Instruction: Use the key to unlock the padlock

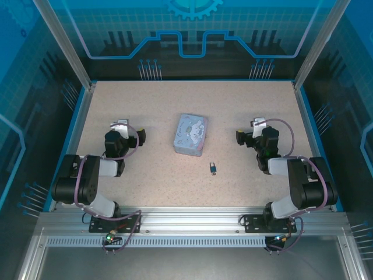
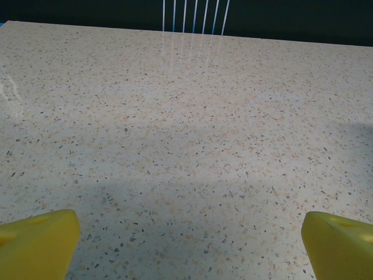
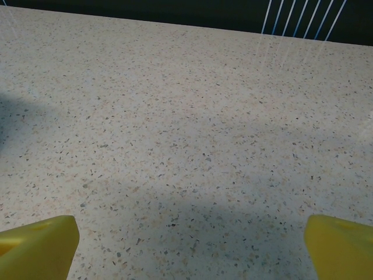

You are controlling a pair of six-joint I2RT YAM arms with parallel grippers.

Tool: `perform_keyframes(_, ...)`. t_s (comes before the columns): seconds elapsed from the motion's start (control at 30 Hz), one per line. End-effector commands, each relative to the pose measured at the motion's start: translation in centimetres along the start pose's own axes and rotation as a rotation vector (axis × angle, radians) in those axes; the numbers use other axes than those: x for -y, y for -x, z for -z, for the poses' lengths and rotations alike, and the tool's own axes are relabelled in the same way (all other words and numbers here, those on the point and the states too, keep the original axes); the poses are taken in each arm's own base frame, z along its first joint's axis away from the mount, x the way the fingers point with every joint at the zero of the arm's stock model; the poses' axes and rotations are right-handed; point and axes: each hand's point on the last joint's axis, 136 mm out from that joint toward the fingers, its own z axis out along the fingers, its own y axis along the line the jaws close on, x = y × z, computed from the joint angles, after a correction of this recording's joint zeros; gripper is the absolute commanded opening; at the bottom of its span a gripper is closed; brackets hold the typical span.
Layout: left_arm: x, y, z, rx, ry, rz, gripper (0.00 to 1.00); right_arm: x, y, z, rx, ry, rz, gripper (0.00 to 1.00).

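One padlock (image 1: pixel 213 168) lies on the tabletop (image 1: pixel 145 105) near the single pale blue tin (image 1: pixel 191 134), between two folded arms whose left hand (image 1: pixel 129 131) and right hand (image 1: pixel 252 129) each hang low, yellow fingers (image 2: pixel 35 239) spread wide, gripping nothing.

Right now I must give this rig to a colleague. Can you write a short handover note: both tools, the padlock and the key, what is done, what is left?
Left tool: open, empty, over bare table.
Right tool: open, empty, also over bare table.
Padlock: lies on the table between the two arms, nearer to them than the pale blue tin, apart from it.
Key: too small to make out; it may lie at the padlock.
Done: nothing is gripped yet.
Left: find and grip the key, steady the padlock, unlock it.
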Motion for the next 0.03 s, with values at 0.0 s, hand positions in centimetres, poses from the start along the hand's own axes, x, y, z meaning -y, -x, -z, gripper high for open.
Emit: perform_keyframes(0.0,0.26,0.39,-0.15,0.006,-0.021,0.016,0.99,-0.01,0.21,-0.17,0.002,-0.007,0.004,1.00)
